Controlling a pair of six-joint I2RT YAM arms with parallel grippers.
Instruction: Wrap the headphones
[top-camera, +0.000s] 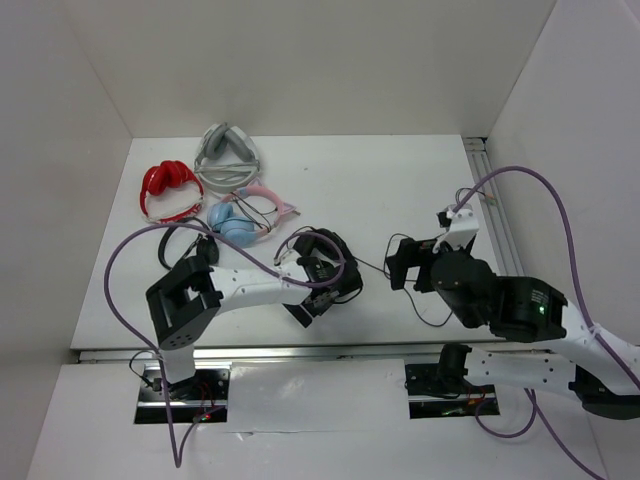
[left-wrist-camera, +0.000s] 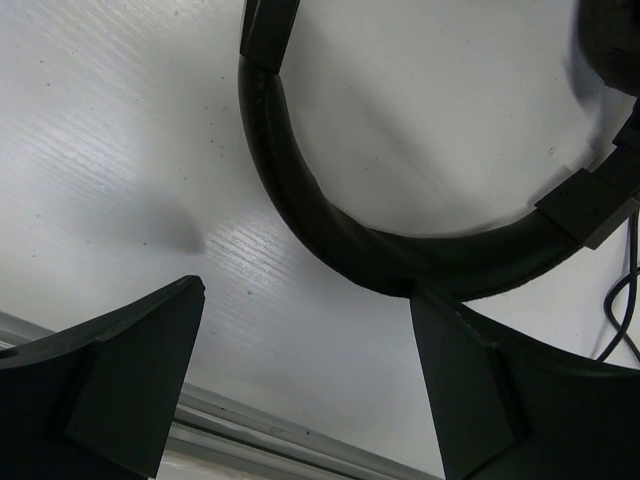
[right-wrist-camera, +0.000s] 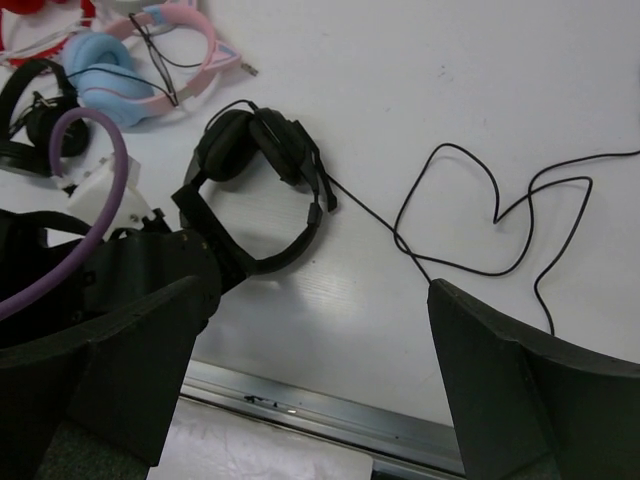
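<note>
The headphones (right-wrist-camera: 265, 185) are lying flat on the table (top-camera: 400, 190), the left gripper (left-wrist-camera: 305, 290) hovering spread-jawed at their band (left-wrist-camera: 380, 255), likely to pin them steady, while the right gripper (right-wrist-camera: 312, 290), likewise spread, is hanging right of them over the loose cable (right-wrist-camera: 460, 200), seemingly readying to gather it.

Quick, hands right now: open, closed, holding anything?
Left hand: open, holding nothing, by the headphones.
Right hand: open, holding nothing.
</note>
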